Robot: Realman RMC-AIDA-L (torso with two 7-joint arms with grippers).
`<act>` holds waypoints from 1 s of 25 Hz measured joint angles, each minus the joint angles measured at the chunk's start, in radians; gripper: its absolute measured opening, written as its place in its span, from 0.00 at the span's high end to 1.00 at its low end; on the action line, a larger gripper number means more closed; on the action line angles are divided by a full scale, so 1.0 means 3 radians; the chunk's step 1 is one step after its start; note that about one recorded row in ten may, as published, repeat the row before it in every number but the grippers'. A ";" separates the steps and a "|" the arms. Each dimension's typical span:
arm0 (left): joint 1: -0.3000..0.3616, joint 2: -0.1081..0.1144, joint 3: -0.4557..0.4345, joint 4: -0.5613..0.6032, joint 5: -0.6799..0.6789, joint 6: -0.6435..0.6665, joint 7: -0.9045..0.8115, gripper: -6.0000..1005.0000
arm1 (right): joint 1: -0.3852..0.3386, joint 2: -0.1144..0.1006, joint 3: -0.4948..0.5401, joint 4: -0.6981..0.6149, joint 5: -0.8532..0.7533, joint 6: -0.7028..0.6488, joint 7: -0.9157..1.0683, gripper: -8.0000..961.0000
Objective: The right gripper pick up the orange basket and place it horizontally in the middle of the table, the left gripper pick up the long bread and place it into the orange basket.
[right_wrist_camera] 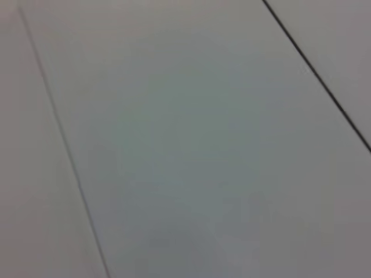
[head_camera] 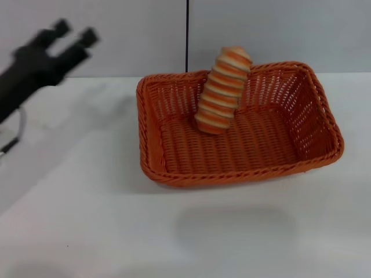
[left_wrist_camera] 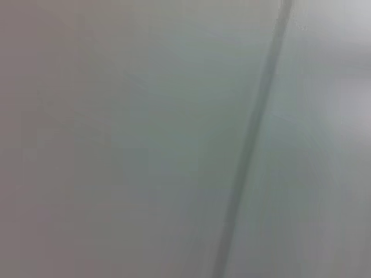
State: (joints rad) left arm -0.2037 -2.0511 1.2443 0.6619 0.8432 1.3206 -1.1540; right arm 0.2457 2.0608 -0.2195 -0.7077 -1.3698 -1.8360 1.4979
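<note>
The orange basket (head_camera: 232,174) lies lengthwise across the middle of the white table (head_camera: 81,214) in the head view. Inside it, the long bread (head_camera: 223,92) stands on end, tilted, with its top leaning at the basket's back wall. My left gripper (head_camera: 75,32) hangs in the air at the far left, well clear of the basket, open, with nothing between its fingers. The right gripper is out of view. Both wrist views show only a plain grey surface.
A pale grey wall (head_camera: 278,29) with a dark vertical seam (head_camera: 187,35) stands behind the table. Bare tabletop lies in front of the basket and to its left.
</note>
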 joint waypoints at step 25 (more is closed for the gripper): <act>0.0491 0.0043 -0.0800 -0.0503 0.0022 0.0438 0.0776 0.18 | 0.0372 0.0038 0.0008 0.0656 0.0114 0.0018 -0.1384 0.34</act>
State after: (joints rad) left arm -0.0563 -2.0381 1.0043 0.5111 0.8499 1.4521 -0.9210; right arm 0.3573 2.0724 -0.2172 -0.5108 -1.3356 -1.8306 1.0826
